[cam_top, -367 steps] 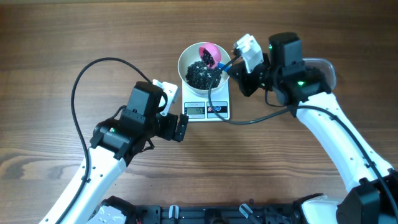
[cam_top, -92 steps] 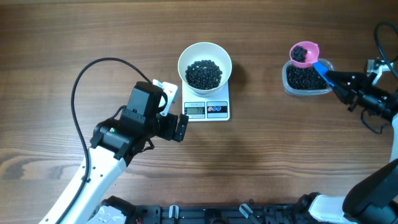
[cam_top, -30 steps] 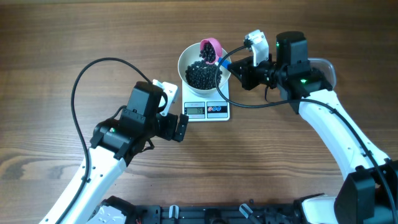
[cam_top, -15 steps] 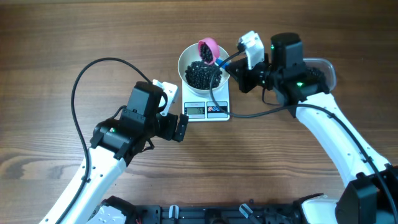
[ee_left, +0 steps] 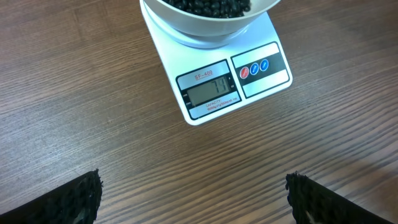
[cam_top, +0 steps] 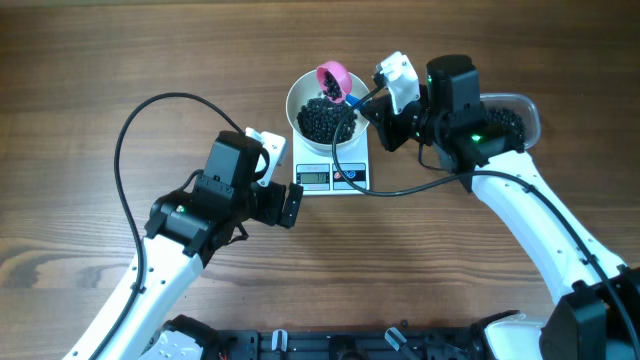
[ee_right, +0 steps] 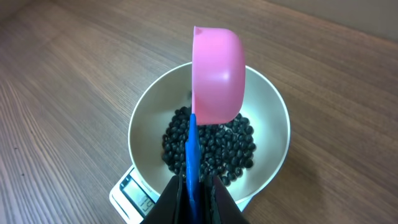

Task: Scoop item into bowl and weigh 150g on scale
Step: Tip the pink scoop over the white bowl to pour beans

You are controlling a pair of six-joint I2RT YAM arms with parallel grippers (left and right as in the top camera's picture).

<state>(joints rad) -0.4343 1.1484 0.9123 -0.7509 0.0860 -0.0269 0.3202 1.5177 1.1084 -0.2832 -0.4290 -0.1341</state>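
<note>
Pink scoop (ee_right: 216, 74) now sideways (scale (ee_left: 214, 93): SF-400)

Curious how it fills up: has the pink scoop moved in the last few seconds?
Yes. The pink scoop moved left, from above the clear tub to tipped above the white bowl on the scale.

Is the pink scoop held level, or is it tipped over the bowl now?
Tipped. In the right wrist view the pink scoop stands on its side above the bowl, rim vertical, held by the right gripper.
</note>
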